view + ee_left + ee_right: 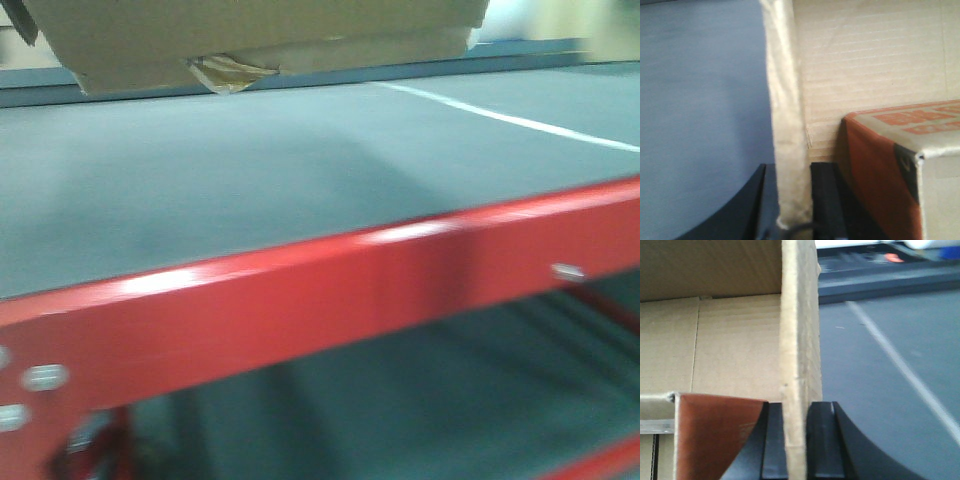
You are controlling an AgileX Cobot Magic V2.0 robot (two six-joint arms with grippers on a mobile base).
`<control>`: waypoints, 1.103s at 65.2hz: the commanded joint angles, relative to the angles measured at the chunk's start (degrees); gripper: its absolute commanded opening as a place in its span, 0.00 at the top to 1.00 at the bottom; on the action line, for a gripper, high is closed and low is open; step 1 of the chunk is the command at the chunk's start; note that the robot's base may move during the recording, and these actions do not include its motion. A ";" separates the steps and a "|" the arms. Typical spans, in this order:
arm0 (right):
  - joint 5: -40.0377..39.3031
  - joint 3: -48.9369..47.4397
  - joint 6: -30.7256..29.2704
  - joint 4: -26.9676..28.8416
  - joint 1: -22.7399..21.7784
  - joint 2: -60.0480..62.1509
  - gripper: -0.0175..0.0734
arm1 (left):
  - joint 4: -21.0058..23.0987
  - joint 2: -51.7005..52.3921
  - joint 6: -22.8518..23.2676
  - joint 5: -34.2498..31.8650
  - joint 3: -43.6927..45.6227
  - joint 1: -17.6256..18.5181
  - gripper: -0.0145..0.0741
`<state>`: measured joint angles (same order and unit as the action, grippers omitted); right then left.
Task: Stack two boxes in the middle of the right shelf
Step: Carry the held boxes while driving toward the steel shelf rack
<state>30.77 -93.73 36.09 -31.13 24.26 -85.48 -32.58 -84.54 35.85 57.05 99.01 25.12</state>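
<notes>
A brown cardboard box [250, 40] fills the top of the front view, with torn yellowish tape [230, 72] at its lower edge, over the grey deck of the shelf [250, 170]. Whether it touches the deck I cannot tell. My left gripper [790, 175] is shut on the box's left wall [782, 100]. My right gripper [795, 410] is shut on its right wall [800, 330]. Inside the open box lies an orange-red and white carton [875, 170], which also shows in the right wrist view as the carton [715, 435]. I see no second brown box.
The shelf has a glossy red front lip [330, 300] with screws, and a lower level shows beneath it. A white line [500, 115] crosses the grey deck at the right, and the same white line [900, 365] shows in the right wrist view.
</notes>
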 commanded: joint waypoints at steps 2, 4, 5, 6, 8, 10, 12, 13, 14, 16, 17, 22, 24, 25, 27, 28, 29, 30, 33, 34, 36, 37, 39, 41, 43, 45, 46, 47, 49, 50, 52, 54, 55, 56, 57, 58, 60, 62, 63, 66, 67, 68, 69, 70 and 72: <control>-5.54 -0.89 0.28 -0.03 0.18 0.79 0.97 | -0.06 0.33 -0.22 -2.67 0.46 0.24 0.96; -5.54 -0.89 0.28 -0.03 0.18 0.79 0.97 | -0.06 0.33 -0.22 -2.67 0.46 0.24 0.96; -5.54 -0.89 0.28 -0.03 0.18 0.79 0.97 | -0.06 0.33 -0.22 -2.67 0.46 0.24 0.96; -5.54 -0.89 0.28 -0.03 0.18 0.79 0.97 | -0.06 0.33 -0.22 -2.67 0.46 0.24 0.96; -5.54 -0.89 0.28 -0.03 0.18 0.79 0.97 | -0.06 0.33 -0.22 -2.67 0.46 0.24 0.96; -5.54 -0.89 0.28 -0.03 0.18 0.79 0.97 | -0.06 0.33 -0.22 -2.67 0.46 0.24 0.96; -5.54 -0.89 0.28 -0.03 0.18 0.79 0.97 | -0.06 0.33 -0.22 -2.67 0.46 0.24 0.96; -5.54 -0.89 0.28 -0.03 0.18 0.79 0.97 | -0.06 0.33 -0.22 -2.67 0.46 0.24 0.96; -5.54 -0.89 0.28 -0.03 0.18 0.79 0.97 | -0.06 0.33 -0.22 -2.67 0.46 0.24 0.96; -5.54 -0.89 0.28 -0.03 0.18 0.79 0.97 | -0.06 0.33 -0.22 -2.67 0.46 0.24 0.96; -5.54 -0.89 0.28 -0.03 0.18 0.79 0.97 | -0.06 0.33 -0.22 -2.67 0.46 0.24 0.96; -5.54 -0.89 0.28 -0.03 0.18 0.79 0.97 | -0.06 0.33 -0.22 -2.67 0.46 0.24 0.96; -5.54 -0.89 0.28 -0.03 0.18 0.79 0.97 | -0.06 0.33 -0.22 -2.67 0.46 0.24 0.96; -5.54 -0.89 0.28 -0.03 0.18 0.79 0.97 | -0.06 0.33 -0.22 -2.67 0.46 0.24 0.96; -5.54 -0.89 0.28 -0.03 0.18 0.79 0.97 | -0.06 0.33 -0.22 -2.67 0.46 0.24 0.96; -5.54 -0.89 0.28 -0.03 0.18 0.79 0.97 | -0.06 0.33 -0.22 -2.67 0.46 0.24 0.96; -5.54 -0.89 0.28 -0.03 0.18 0.79 0.97 | -0.06 0.33 -0.22 -2.67 0.46 0.24 0.96; -5.54 -0.89 0.28 -0.03 0.18 0.79 0.97 | -0.06 0.33 -0.22 -2.67 0.46 0.24 0.96; -5.54 -0.89 0.28 -0.03 0.18 0.79 0.97 | -0.06 0.33 -0.22 -2.67 0.46 0.24 0.96; -5.54 -0.89 0.28 -0.03 0.18 0.79 0.97 | -0.06 0.33 -0.22 -2.67 0.46 0.24 0.96; -5.54 -0.89 0.28 -0.03 0.18 0.79 0.97 | -0.06 0.33 -0.22 -2.67 0.46 0.24 0.96; -5.54 -0.89 0.28 -0.03 0.18 0.79 0.97 | -0.06 0.33 -0.22 -2.67 0.46 0.24 0.96; -5.54 -0.89 0.28 -0.03 0.18 0.79 0.97 | -0.06 0.33 -0.22 -2.67 0.46 0.24 0.96; -5.54 -0.89 0.28 -0.03 0.18 0.79 0.97 | -0.06 0.33 -0.22 -2.67 0.46 0.24 0.96; -5.54 -0.89 0.28 -0.03 0.18 0.79 0.97 | -0.06 0.33 -0.22 -2.67 0.46 0.24 0.96; -5.54 -0.89 0.28 -0.03 0.18 0.79 0.97 | -0.06 0.33 -0.22 -2.67 0.46 0.24 0.96; -5.54 -0.89 0.28 -0.03 0.18 0.79 0.97 | -0.06 0.33 -0.22 -2.67 0.46 0.24 0.96; -5.54 -0.89 0.28 -0.03 0.18 0.79 0.97 | -0.06 0.33 -0.22 -2.67 0.46 0.24 0.96; -5.54 -0.89 0.28 -0.03 0.18 0.79 0.97 | -0.06 0.33 -0.22 -2.67 0.46 0.24 0.96; -5.54 -0.89 0.28 -0.03 0.18 0.79 0.97 | -0.06 0.33 -0.22 -2.67 0.46 0.24 0.96; -5.54 -0.89 0.28 -0.03 0.18 0.79 0.97 | -0.06 0.33 -0.22 -2.67 0.46 0.24 0.96; -5.54 -0.89 0.28 -0.03 0.18 0.79 0.97 | -0.06 0.33 -0.22 -2.67 0.46 0.24 0.96; -5.54 -0.89 0.28 -0.03 0.18 0.79 0.97 | -0.06 0.33 -0.22 -2.67 0.46 0.24 0.96; -5.54 -0.89 0.28 -0.03 0.18 0.79 0.97 | -0.06 0.33 -0.22 -2.67 0.46 0.24 0.96; -5.54 -0.89 0.28 -0.03 0.18 0.79 0.97 | -0.06 0.33 -0.22 -2.67 0.46 0.24 0.96; -5.54 -0.89 0.28 -0.03 0.18 0.79 0.97 | -0.06 0.33 -0.22 -2.67 0.46 0.24 0.96; -5.54 -0.89 0.28 -0.03 0.18 0.79 0.97 | -0.06 0.33 -0.22 -2.67 0.46 0.24 0.96; -5.54 -0.89 0.28 -0.03 0.18 0.79 0.97 | -0.06 0.33 -0.22 -2.67 0.46 0.24 0.96; -5.54 -0.89 0.28 -0.03 0.18 0.79 0.97 | -0.06 0.33 -0.22 -2.67 0.46 0.24 0.96; -5.54 -0.89 0.28 -0.03 0.18 0.79 0.97 | -0.06 0.33 -0.22 -2.67 0.46 0.24 0.96; -5.54 -0.89 0.28 -0.03 0.18 0.79 0.97 | -0.06 0.33 -0.22 -2.67 0.46 0.24 0.96; -5.54 -0.89 0.28 -0.03 0.18 0.79 0.97 | -0.06 0.33 -0.22 -2.67 0.46 0.24 0.96; -5.54 -0.89 0.28 -0.03 0.18 0.79 0.97 | -0.06 0.33 -0.22 -2.67 0.46 0.24 0.96; -5.54 -0.89 0.28 -0.03 0.18 0.79 0.97 | -0.06 0.33 -0.22 -2.67 0.46 0.24 0.96; -5.54 -0.89 0.28 -0.03 0.18 0.79 0.97 | -0.06 0.33 -0.22 -2.67 0.46 0.24 0.96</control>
<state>30.77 -93.73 36.09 -31.24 24.26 -85.48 -32.47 -84.54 35.85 56.82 99.01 25.12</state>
